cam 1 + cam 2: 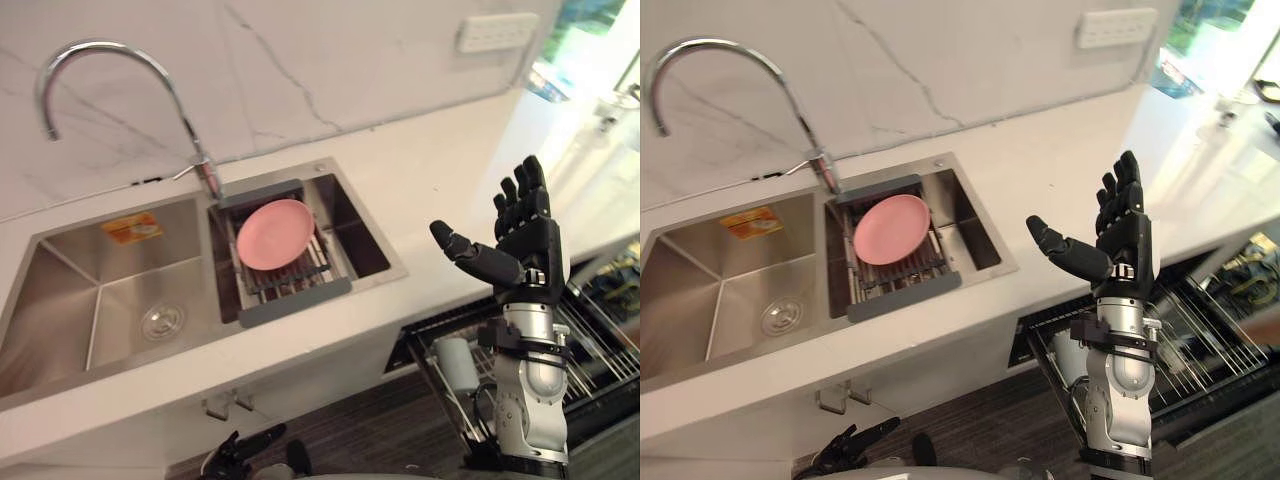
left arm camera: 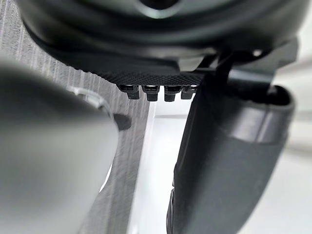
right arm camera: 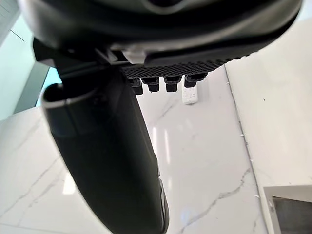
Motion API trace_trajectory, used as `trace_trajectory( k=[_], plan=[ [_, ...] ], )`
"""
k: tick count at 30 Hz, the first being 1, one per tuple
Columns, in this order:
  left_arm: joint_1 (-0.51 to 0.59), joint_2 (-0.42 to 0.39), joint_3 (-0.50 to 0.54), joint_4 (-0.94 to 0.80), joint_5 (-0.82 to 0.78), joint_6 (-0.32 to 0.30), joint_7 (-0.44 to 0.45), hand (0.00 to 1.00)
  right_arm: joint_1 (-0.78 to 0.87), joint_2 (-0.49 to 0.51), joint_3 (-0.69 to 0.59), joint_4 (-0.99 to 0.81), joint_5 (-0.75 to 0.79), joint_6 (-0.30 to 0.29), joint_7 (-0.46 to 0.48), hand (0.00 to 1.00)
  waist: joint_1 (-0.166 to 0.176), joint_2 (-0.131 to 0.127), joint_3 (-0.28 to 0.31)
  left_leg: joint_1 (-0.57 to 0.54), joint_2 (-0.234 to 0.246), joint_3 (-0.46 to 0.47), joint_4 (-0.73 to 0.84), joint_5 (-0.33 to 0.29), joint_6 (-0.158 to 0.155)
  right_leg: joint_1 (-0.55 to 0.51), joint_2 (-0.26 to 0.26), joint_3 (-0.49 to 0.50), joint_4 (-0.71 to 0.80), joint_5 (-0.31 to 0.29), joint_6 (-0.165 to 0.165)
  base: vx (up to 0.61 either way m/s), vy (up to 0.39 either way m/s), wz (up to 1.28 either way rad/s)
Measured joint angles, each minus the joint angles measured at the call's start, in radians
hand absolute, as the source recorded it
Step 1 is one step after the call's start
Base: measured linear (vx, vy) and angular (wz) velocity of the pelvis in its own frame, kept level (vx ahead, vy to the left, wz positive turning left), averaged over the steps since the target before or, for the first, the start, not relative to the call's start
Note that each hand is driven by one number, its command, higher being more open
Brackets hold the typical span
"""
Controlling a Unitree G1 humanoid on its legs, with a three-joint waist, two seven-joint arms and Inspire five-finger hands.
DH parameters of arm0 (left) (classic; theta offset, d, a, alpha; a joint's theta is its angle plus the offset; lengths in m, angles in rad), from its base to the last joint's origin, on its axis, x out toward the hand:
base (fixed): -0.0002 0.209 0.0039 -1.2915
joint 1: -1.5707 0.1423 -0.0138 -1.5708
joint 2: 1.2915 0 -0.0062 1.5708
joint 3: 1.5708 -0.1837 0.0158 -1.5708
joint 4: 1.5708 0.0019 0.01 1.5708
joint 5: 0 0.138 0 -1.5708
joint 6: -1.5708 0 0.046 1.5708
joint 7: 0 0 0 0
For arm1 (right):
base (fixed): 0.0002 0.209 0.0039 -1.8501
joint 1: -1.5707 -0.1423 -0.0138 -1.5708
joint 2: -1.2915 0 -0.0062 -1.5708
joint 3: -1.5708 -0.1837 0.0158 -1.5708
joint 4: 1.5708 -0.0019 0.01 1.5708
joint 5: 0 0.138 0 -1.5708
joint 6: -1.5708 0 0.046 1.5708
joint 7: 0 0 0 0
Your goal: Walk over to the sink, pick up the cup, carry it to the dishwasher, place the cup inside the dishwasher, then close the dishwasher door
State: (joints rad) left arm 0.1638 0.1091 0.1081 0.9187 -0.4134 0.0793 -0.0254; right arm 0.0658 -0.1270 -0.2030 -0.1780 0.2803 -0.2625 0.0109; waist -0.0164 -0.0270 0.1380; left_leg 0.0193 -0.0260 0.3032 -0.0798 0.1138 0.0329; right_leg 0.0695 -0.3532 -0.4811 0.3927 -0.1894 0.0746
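The dark right hand [image 1: 525, 240] stood upright at lower right, fingers straight, spread, empty; the left hand [image 1: 240, 449] at the bottom edge, fingers loosely extended. A pale cylindrical cup [image 1: 456, 363] sat in the wire dishwasher rack [image 1: 600, 352].

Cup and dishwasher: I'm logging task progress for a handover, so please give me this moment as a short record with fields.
cup: pale, sits in the dishwasher rack
dishwasher rack: pulled out below the counter, not closed
right hand: open, raised above the counter edge, holding nothing
left hand: low near the floor, fingers relaxed, holding nothing
sink: left basin bare
pink plate: lies on the grey drain rack over the right basin
step left: close the dishwasher
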Motion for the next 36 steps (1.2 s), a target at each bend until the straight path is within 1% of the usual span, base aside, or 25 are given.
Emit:
trace_trajectory(
  k=[1,2,3,4,5,6,7,8,9,10,12,13,14,15,17,21,26,30,36],
  plan=[
    [0.001,0.001,0.001,0.000,0.000,0.001,0.003,1.00,0.001,0.000,0.002,0.015,-0.001,0.004,-0.006,1.00,0.000,0.000,0.000,0.004,0.002,-0.022,0.002,-0.003,0.006,-0.028,0.000,0.042,0.066,0.018,-0.044,0.12,0.094,0.88],
    [-0.002,0.005,0.003,-0.001,0.000,0.004,0.008,1.00,0.004,0.001,0.000,0.040,-0.006,0.015,-0.021,1.00,-0.005,0.007,-0.001,0.012,0.021,-0.073,0.007,-0.009,0.019,-0.096,0.007,0.130,0.219,0.078,-0.145,0.12,0.068,1.17],
    [-0.006,0.009,0.003,0.004,0.001,0.011,0.014,1.00,0.012,0.003,0.004,0.054,-0.024,0.020,-0.024,1.00,-0.012,0.006,0.004,0.016,0.045,-0.130,0.020,-0.019,0.024,-0.124,0.062,0.211,0.225,0.010,-0.086,0.15,0.020,1.25],
    [-0.007,0.012,0.005,0.007,0.002,0.016,0.015,1.00,0.019,0.003,0.007,0.052,-0.040,0.020,-0.028,1.00,-0.013,0.006,0.004,0.016,0.055,-0.159,0.024,-0.022,0.024,-0.132,0.093,0.244,0.192,-0.016,-0.074,0.15,-0.020,1.30],
    [-0.007,0.017,0.022,0.015,0.004,0.022,0.010,1.00,0.022,0.003,0.016,0.049,-0.051,0.020,-0.032,1.00,-0.014,0.002,0.004,0.017,0.064,-0.203,0.029,-0.027,0.021,-0.150,0.138,0.304,0.125,-0.025,-0.060,0.16,-0.027,1.14],
    [-0.007,0.026,0.043,0.023,0.012,0.024,0.003,1.00,0.022,0.003,0.023,0.047,-0.066,0.020,-0.029,1.00,-0.011,-0.022,-0.008,0.024,0.055,-0.227,0.029,-0.029,0.015,-0.162,0.163,0.355,0.042,-0.004,-0.034,0.19,-0.052,1.14],
    [-0.007,0.043,0.053,0.022,0.027,0.024,-0.001,1.00,0.021,0.005,0.027,0.037,-0.069,0.020,-0.021,1.00,0.003,-0.060,-0.012,0.039,0.028,-0.245,0.030,-0.026,0.003,-0.162,0.158,0.374,-0.060,0.109,-0.018,0.17,-0.085,0.75],
    [-0.005,0.056,0.060,0.019,0.044,0.024,-0.003,1.00,0.018,0.008,0.034,0.032,-0.068,0.020,-0.017,1.00,0.008,-0.085,-0.014,0.045,0.009,-0.251,0.029,-0.029,0.001,-0.165,0.153,0.379,-0.102,0.197,-0.004,0.14,-0.115,0.45],
    [-0.003,0.070,0.064,0.026,0.065,0.024,-0.003,1.00,0.013,0.010,0.044,0.029,-0.068,0.017,-0.010,1.00,0.014,-0.108,-0.018,0.051,-0.011,-0.258,0.028,-0.040,-0.003,-0.163,0.134,0.362,-0.123,0.216,0.025,0.14,-0.156,0.11],
    [0.008,0.069,0.064,0.020,0.081,0.026,-0.003,1.00,0.006,0.010,0.053,0.028,-0.068,0.013,-0.005,1.00,0.023,-0.101,-0.023,0.047,-0.004,-0.255,0.031,-0.049,-0.010,-0.139,0.147,0.368,-0.182,0.214,0.028,0.16,-0.161,-0.05],
    [0.016,0.068,0.070,0.019,0.079,0.024,-0.003,1.00,0.000,0.009,0.053,0.028,-0.070,0.007,-0.004,1.00,0.026,-0.104,-0.023,0.032,-0.003,-0.247,0.027,-0.053,-0.014,-0.122,0.152,0.362,-0.257,0.215,0.029,0.14,-0.122,-0.20],
    [0.018,0.060,0.084,0.024,0.079,0.026,-0.003,1.00,0.000,0.008,0.045,0.032,-0.082,0.007,-0.008,1.00,0.025,-0.097,-0.018,0.030,0.008,-0.235,0.019,-0.054,-0.022,-0.117,0.163,0.362,-0.293,0.226,0.048,0.08,-0.086,-0.17],
    [0.020,0.055,0.089,0.027,0.079,0.026,-0.002,1.00,0.003,0.008,0.039,0.034,-0.086,0.007,-0.009,1.00,0.025,-0.090,-0.014,0.035,0.012,-0.233,0.012,-0.053,-0.025,-0.114,0.165,0.362,-0.298,0.226,0.048,0.10,-0.096,-0.16],
    [0.030,0.044,0.092,0.028,0.080,0.024,-0.002,1.00,0.008,0.006,0.018,0.042,-0.088,0.008,-0.012,1.00,0.019,-0.074,-0.011,0.051,0.021,-0.232,-0.004,-0.051,-0.030,-0.098,0.177,0.359,-0.314,0.226,0.047,0.08,-0.058,-0.06],
    [0.041,0.037,0.092,0.029,0.082,0.022,-0.002,1.00,0.016,-0.001,-0.008,0.048,-0.091,0.009,-0.015,1.00,0.018,-0.060,-0.018,0.062,0.029,-0.232,-0.008,-0.055,-0.036,-0.079,0.185,0.355,-0.335,0.226,0.047,0.10,-0.061,-0.02],
    [0.045,0.036,0.092,0.028,0.092,0.018,0.003,1.00,0.016,-0.019,-0.022,0.048,-0.118,0.009,-0.010,1.00,0.014,-0.058,-0.020,0.070,0.038,-0.233,-0.012,-0.066,-0.041,-0.054,0.194,0.346,-0.364,0.226,0.047,0.06,-0.027,0.01],
    [0.045,0.036,0.092,0.026,0.101,0.024,0.004,1.00,0.016,-0.022,-0.014,0.051,-0.138,0.009,0.004,1.00,0.009,-0.057,-0.020,0.071,0.036,-0.232,-0.007,-0.069,-0.045,-0.048,0.196,0.345,-0.374,0.227,0.049,0.02,-0.008,0.01],
    [0.054,0.034,0.101,0.027,0.140,0.029,0.002,1.00,0.018,-0.023,-0.008,0.051,-0.192,0.010,0.018,1.00,0.002,-0.056,-0.020,0.086,0.039,-0.210,-0.007,-0.072,-0.049,-0.044,0.197,0.366,-0.374,0.232,0.047,-0.03,-0.002,-0.13],
    [0.058,0.034,0.098,0.035,0.181,0.036,-0.009,1.00,0.037,-0.052,-0.009,0.047,-0.236,0.009,0.103,1.00,-0.018,-0.045,-0.023,0.099,0.047,-0.159,-0.012,-0.082,-0.052,-0.056,0.209,0.415,-0.374,0.240,0.043,-0.08,-0.013,-0.27]
  ],
)
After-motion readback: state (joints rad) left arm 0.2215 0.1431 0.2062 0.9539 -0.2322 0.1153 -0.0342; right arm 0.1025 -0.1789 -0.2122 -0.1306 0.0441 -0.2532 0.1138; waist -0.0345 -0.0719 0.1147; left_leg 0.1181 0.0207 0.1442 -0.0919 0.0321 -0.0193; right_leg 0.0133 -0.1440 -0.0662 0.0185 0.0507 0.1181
